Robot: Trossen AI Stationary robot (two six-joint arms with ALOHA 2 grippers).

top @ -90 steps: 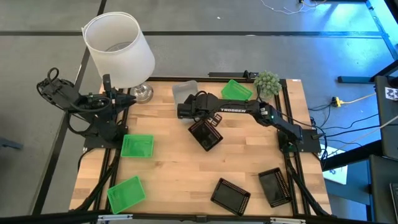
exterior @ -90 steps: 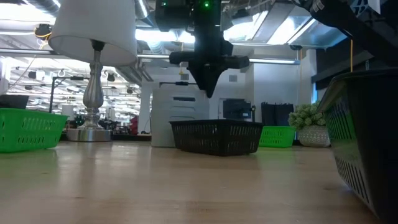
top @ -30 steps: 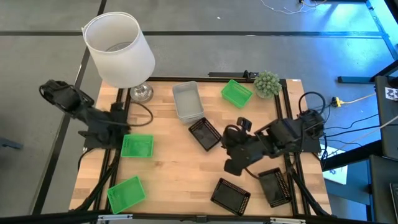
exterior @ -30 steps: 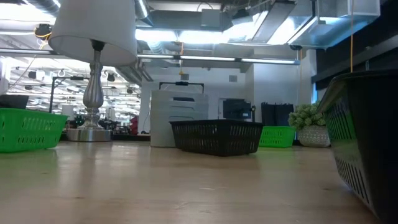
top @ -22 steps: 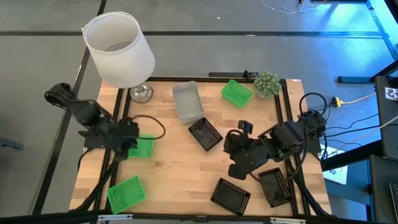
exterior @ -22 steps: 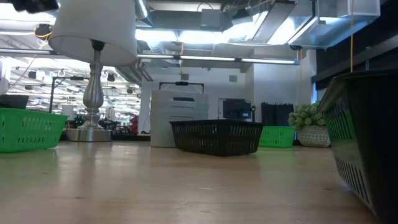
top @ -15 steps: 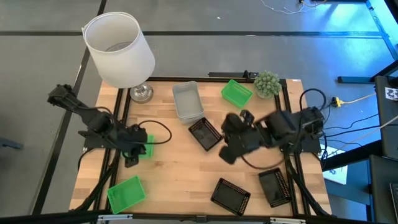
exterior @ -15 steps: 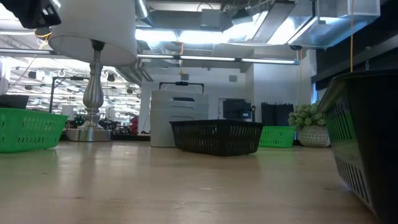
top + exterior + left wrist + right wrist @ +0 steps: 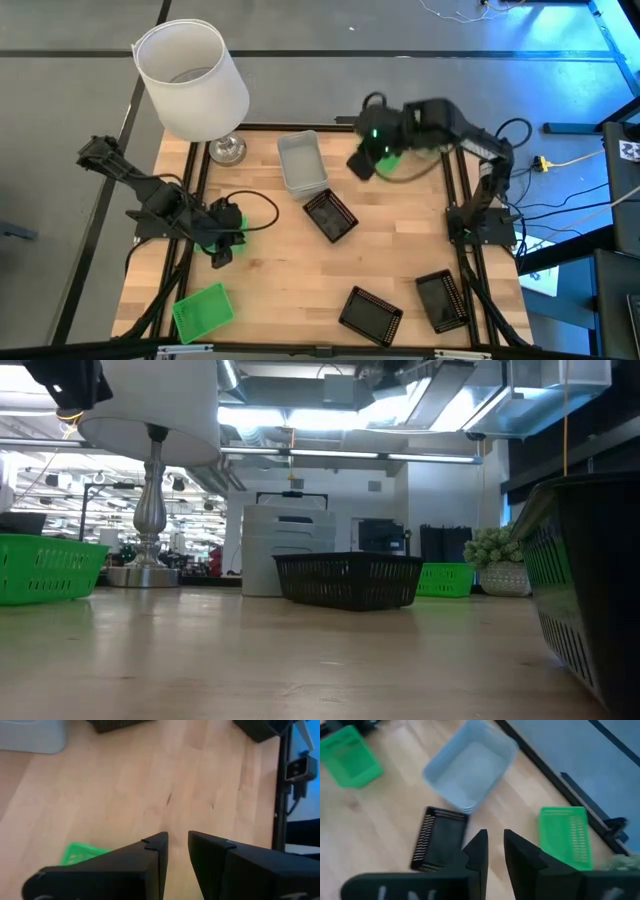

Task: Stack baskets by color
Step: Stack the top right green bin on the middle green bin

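The left gripper (image 9: 222, 250) hung over a green basket (image 9: 82, 854) near the lamp (image 9: 195, 85), its fingers (image 9: 155, 851) nearly together with a narrow gap, holding nothing. The right gripper (image 9: 360, 165) hovered over the green basket (image 9: 565, 837) beside the potted plant, fingers (image 9: 479, 847) likewise close and empty. The stacked grey-white baskets (image 9: 302, 162) sat just right of the lamp's base, a black mesh basket (image 9: 330, 215) just in front of them. Another green basket (image 9: 203, 310) and two more black baskets (image 9: 370, 314) (image 9: 441, 298) lay along the wooden surface's (image 9: 280, 270) edge far from the lamp
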